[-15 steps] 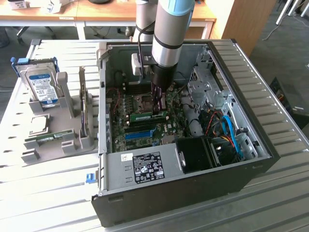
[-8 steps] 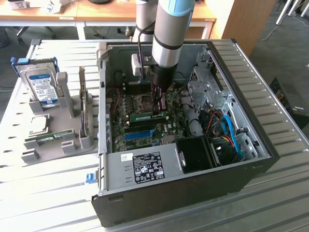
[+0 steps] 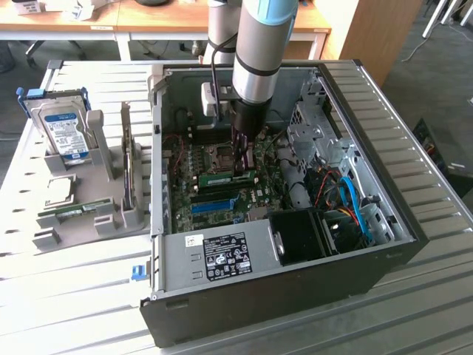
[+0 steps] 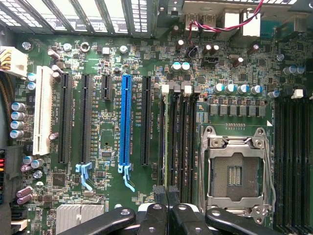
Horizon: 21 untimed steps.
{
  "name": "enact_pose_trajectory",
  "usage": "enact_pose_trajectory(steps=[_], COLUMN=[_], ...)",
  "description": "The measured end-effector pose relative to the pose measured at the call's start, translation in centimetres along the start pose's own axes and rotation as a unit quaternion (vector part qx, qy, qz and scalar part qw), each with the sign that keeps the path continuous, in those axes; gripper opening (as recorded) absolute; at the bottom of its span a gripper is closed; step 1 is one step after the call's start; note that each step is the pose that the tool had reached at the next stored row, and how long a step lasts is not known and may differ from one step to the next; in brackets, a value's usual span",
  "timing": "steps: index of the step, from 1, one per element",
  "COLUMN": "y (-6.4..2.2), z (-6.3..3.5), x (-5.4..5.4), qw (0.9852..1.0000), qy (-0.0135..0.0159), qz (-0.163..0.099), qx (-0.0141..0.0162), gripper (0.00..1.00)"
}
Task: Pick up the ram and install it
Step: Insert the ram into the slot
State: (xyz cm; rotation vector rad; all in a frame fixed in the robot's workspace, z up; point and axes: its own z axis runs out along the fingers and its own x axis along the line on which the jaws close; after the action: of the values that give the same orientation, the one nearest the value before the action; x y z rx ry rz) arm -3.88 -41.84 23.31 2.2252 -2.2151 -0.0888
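1. ram (image 3: pixel 219 179) stands on its edge on the motherboard (image 3: pixel 185 194) inside the case (image 3: pixel 259 307), at 7 o'clock from the gripper (image 3: pixel 242 168) tips.
2. gripper fully closed with nothing clamped, tips at the stick's top edge; contact unclear.
3. judgement: light, stiff, fragile; take it by the bare long edges, not the chips.

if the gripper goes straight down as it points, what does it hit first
The green ram stick on the motherboard, right under the gripper; it may already touch it, depth is unclear.

The arm (image 3: pixel 259 44) stands near vertical — its pincer (image 3: pixel 242 171) pointing straight down, fingers (image 4: pixel 160 197) closed tight together.
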Motion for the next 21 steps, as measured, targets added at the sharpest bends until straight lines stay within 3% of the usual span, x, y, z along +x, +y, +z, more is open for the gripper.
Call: enact_pose_trajectory(steps=[21], y=[0.01], z=[-0.18], x=[0.20], qw=[1.0000], qy=[-0.0001], qz=[0.002], qx=[0.0001], gripper=[0.11])
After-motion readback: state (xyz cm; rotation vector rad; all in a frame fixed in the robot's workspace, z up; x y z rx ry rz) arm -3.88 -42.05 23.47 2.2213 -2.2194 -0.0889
